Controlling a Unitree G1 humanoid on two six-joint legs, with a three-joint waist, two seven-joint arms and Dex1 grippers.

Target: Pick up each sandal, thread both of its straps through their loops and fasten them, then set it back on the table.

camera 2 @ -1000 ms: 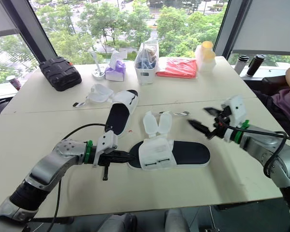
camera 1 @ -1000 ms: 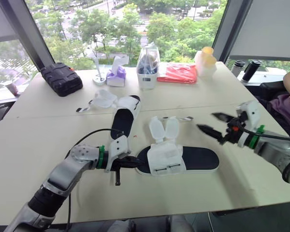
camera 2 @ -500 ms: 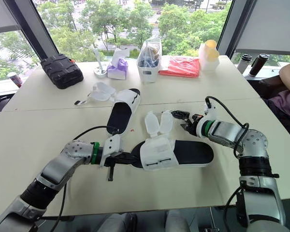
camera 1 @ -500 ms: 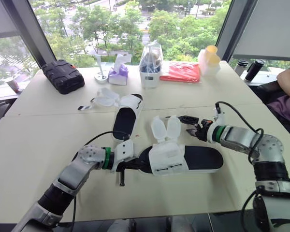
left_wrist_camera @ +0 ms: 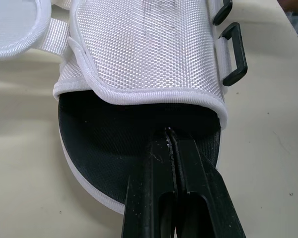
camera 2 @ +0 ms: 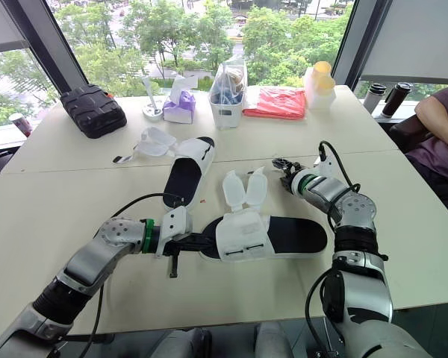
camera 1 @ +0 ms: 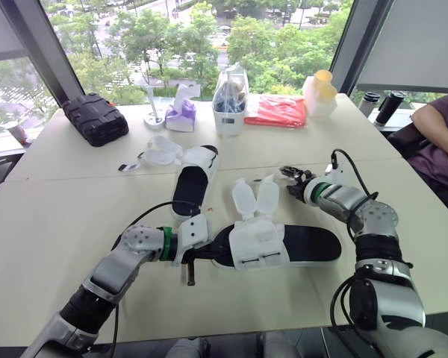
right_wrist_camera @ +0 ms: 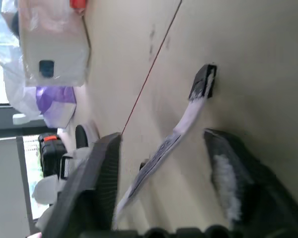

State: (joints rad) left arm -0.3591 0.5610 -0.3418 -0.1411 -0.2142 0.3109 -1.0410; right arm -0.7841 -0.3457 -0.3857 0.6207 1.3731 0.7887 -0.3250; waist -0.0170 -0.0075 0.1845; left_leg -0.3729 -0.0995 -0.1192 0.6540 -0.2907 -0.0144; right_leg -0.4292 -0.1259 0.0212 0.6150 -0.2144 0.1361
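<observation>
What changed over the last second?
The right gripper swung in from the right and now sits open astride the loose strap. The left gripper stays shut on top of the near sandal; the far sandal is unmoved.

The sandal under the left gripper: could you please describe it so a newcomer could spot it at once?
On the long cream table by the windows lie two black-soled sandals with white fabric uppers. Yours is the crosswise sandal nearer the front edge, white flaps open; unlike the lengthwise sandal behind it, its sole sits under the shut jaws of the left gripper.
</observation>
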